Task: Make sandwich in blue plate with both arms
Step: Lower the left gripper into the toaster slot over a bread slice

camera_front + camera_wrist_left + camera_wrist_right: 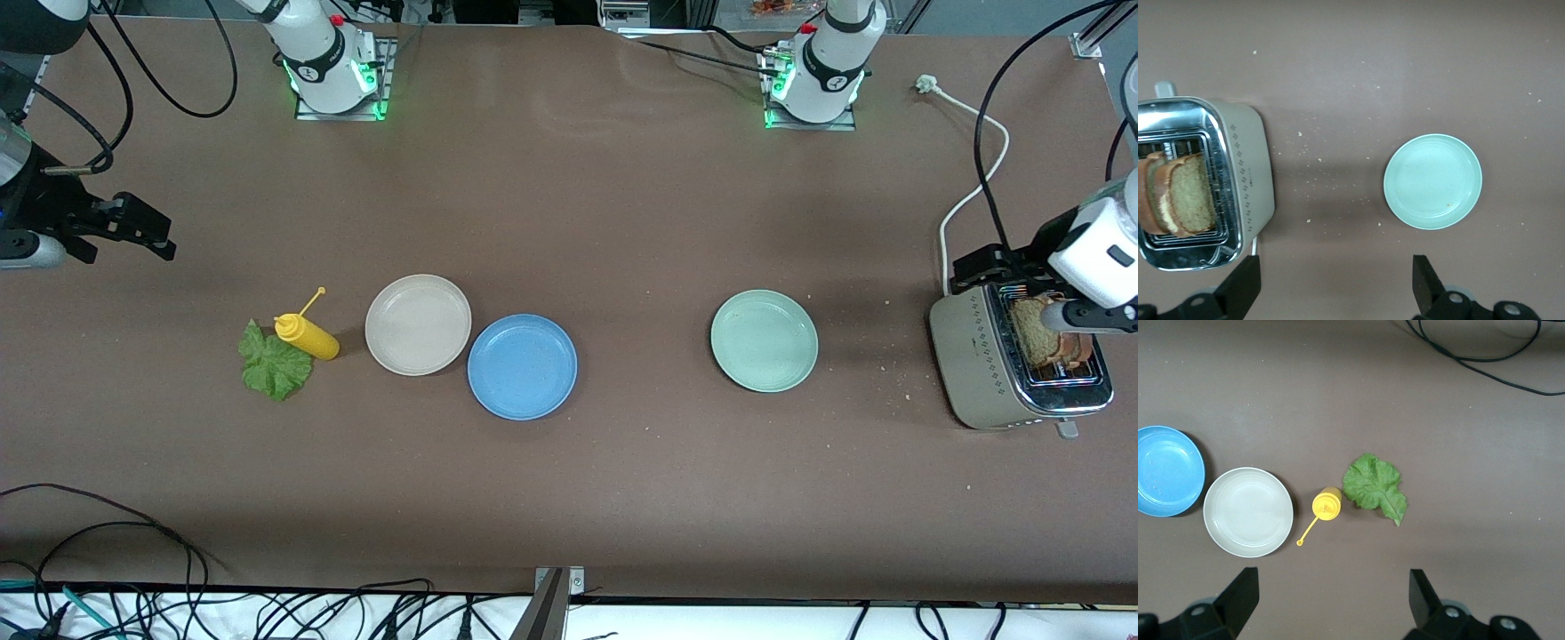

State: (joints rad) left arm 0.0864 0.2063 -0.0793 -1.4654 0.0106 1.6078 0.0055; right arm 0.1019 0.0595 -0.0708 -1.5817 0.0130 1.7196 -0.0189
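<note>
The blue plate (522, 365) lies bare mid-table, touching a beige plate (418, 324); the right wrist view also shows this blue plate (1168, 471). The sandwich's parts lie apart. Two brown bread slices (1049, 333) stand in the toaster (978, 364) at the left arm's end, and a green lettuce leaf (274, 364) lies flat at the right arm's end. My left gripper (1335, 283) hangs open and empty above the table beside the toaster (1248, 167) and its bread (1185, 193). My right gripper (151, 233) hovers open and empty over bare table near the lettuce (1375, 487).
A yellow squeeze bottle (307, 336) lies against the lettuce, between it and the beige plate (1248, 512). A mint-green plate (764, 340) sits between the blue plate and the toaster. The toaster's white cord (965, 191) runs toward the bases. Crumbs dot the table near the toaster.
</note>
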